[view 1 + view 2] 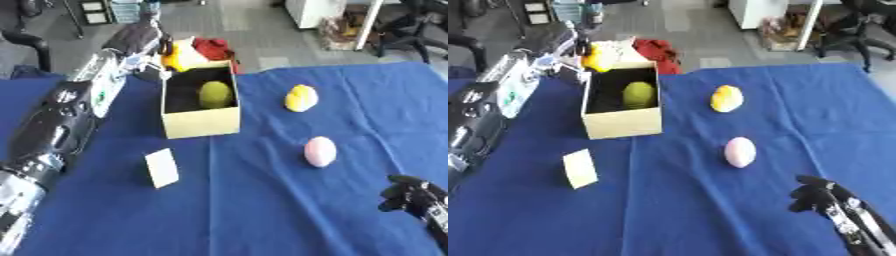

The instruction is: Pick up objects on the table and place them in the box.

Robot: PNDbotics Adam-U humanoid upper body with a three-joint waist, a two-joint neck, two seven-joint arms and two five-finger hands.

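Note:
An open cardboard box (201, 122) stands on the blue table, and a yellow-green round object (215, 94) lies inside it. My left arm reaches up the left side. My left hand (144, 36) is behind the box's far left corner, its fingers curled on a yellow object (179, 59) held above the rim. A yellow rounded object (301, 98) lies to the right of the box. A pink egg-shaped object (320, 151) sits nearer to me. My right hand (820, 196) hovers at the lower right, its fingers open and holding nothing.
A white block (162, 167) lies on the blue cloth (262, 210) in front of the box. Something red (212, 47) shows behind the box, past the table's far edge. Chairs and furniture stand on the floor beyond.

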